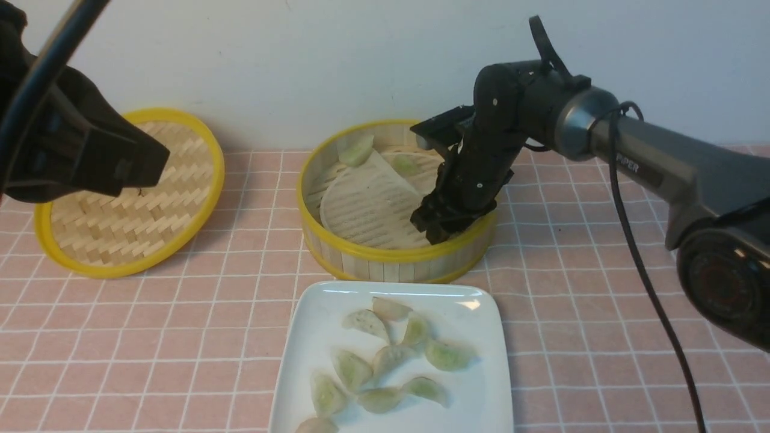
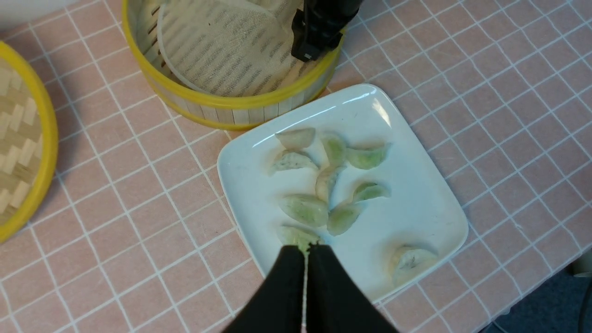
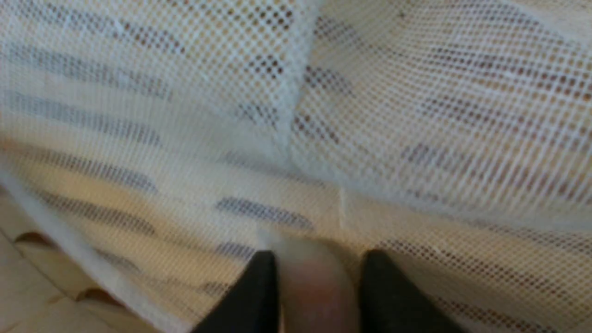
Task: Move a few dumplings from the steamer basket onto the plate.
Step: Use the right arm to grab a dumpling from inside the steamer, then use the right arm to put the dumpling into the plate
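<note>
The steamer basket stands at the table's middle, its whitish liner sheet rumpled and folded. Two dumplings lie at its far side. My right gripper is down inside the basket by its near right wall; in the right wrist view its fingers press a blurred whitish-pink dumpling between them on the liner. The plate in front of the basket holds several dumplings. My left gripper is shut and empty, held high to the left of the plate.
The flat woven yellow-rimmed lid leans against the wall at the back left on the pink checked cloth. The right arm's black cable hangs over the table's right side. The table's near edge shows beside the plate.
</note>
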Controlling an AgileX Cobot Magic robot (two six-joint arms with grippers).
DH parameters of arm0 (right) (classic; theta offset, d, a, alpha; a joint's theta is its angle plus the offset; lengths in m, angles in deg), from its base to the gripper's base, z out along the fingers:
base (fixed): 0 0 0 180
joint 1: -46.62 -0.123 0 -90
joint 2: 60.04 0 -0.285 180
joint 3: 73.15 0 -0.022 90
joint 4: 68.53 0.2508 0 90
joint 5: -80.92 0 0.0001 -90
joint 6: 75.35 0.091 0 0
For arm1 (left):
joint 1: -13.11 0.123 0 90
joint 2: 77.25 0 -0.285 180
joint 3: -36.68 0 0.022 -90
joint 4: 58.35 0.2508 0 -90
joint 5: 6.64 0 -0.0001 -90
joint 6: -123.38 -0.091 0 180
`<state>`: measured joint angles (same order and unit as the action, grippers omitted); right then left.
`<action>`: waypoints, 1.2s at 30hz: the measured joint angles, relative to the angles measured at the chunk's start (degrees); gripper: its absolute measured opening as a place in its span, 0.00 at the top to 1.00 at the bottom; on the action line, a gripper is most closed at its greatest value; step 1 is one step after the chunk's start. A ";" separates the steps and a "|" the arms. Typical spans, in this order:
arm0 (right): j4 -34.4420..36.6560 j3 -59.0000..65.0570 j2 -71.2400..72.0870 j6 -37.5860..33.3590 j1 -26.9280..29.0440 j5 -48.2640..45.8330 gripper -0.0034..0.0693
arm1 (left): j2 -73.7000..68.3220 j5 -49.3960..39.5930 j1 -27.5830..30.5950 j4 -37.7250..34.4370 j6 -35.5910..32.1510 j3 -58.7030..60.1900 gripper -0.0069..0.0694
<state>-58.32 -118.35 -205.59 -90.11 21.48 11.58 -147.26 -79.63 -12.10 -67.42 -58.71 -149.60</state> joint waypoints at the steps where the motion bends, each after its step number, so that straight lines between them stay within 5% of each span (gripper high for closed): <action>1: 0.00 -0.94 -0.05 0.61 0.00 -0.87 0.73 | 0.00 0.00 0.00 0.00 0.00 0.00 0.92; 13: -0.19 -3.85 5.26 2.24 0.00 -1.89 0.72 | 0.00 -0.02 0.00 0.01 0.00 0.00 0.92; 20: 1.40 10.91 19.36 2.75 0.00 -1.82 0.72 | 0.00 -0.02 0.00 0.06 0.00 0.00 0.92; 28: 12.63 28.60 23.89 0.54 0.00 0.10 0.72 | 0.00 -0.02 0.00 0.81 0.00 0.00 0.92; 36: 13.04 29.64 18.63 -0.97 -0.73 2.41 0.46 | 0.00 -0.02 0.00 1.32 0.00 0.00 0.92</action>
<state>-45.27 -88.71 -186.96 -91.08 20.76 13.99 -147.26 -79.65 -12.10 -66.10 -58.71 -149.60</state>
